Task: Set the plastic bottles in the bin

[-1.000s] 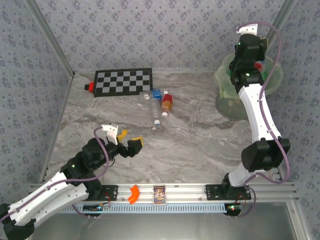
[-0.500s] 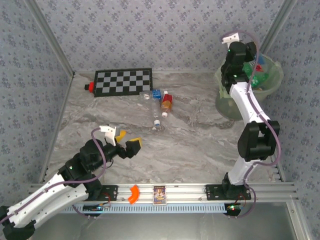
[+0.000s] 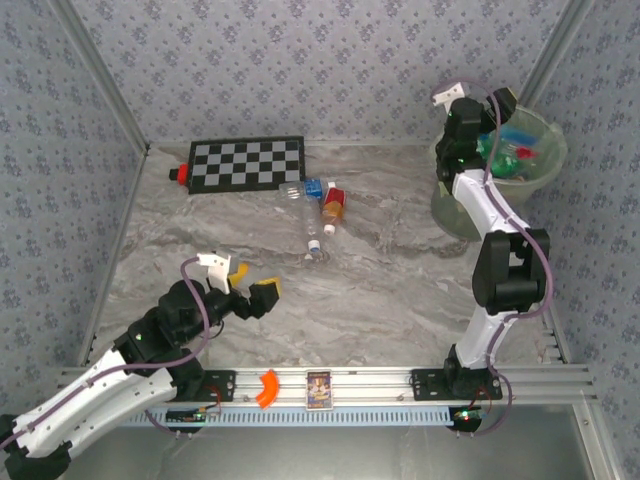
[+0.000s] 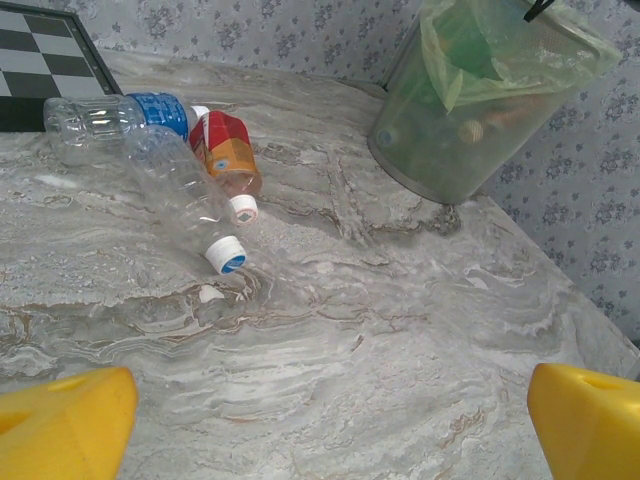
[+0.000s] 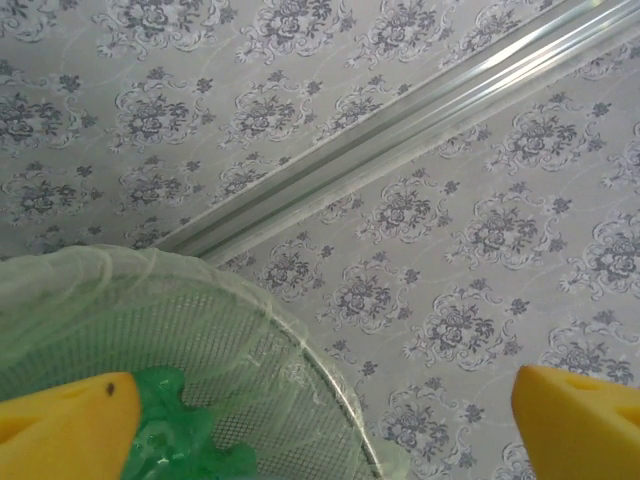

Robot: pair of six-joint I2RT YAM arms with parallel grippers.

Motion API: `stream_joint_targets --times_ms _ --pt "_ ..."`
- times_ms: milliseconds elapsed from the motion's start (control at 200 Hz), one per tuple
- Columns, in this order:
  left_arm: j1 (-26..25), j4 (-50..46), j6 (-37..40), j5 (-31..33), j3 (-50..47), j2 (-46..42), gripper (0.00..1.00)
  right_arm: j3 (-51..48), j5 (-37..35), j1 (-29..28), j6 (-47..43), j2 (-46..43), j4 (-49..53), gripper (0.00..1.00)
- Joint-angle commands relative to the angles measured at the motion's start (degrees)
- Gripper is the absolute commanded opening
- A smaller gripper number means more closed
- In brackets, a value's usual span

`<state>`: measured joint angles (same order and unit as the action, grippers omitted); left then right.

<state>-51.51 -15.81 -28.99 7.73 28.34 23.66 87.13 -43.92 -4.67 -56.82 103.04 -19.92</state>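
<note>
- Camera overhead: right claw (image 3: 478,102) hangs spread wide and empty over the bin (image 3: 553,160). Left claw (image 3: 253,281), also wide and empty, sits well above the tabletop (image 3: 400,280), short of three plastic bottles (image 3: 313,230).
- Left wrist: we face the clear bottle (image 4: 175,185), with the orange-brown bottle (image 4: 225,150) just beside it. Light, thin-walled and slippery, we reckon, so pinch it gently mid-body.
- Right wrist: yellow pads (image 5: 60,420) far apart, and a green bottle (image 5: 190,435) already down inside.
</note>
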Motion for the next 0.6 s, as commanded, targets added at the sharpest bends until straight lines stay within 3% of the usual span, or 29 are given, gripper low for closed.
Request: stream_joint_targets --times_ms 0,315,595 --pt "-0.3 -0.1 0.5 0.6 2.6 -0.5 1.00 0.5 -0.5 -1.3 2.5 -4.1 -0.4 1.00" --pt "-0.3 -2.4 -0.7 2.1 3.0 -1.2 1.00 1.3 0.2 -4.6 10.4 -10.3 8.8 1.00" --pt "-0.3 -2.8 -2.5 2.8 3.3 -0.2 1.00 4.5 3.0 -5.4 28.8 -16.5 26.5 1.00"
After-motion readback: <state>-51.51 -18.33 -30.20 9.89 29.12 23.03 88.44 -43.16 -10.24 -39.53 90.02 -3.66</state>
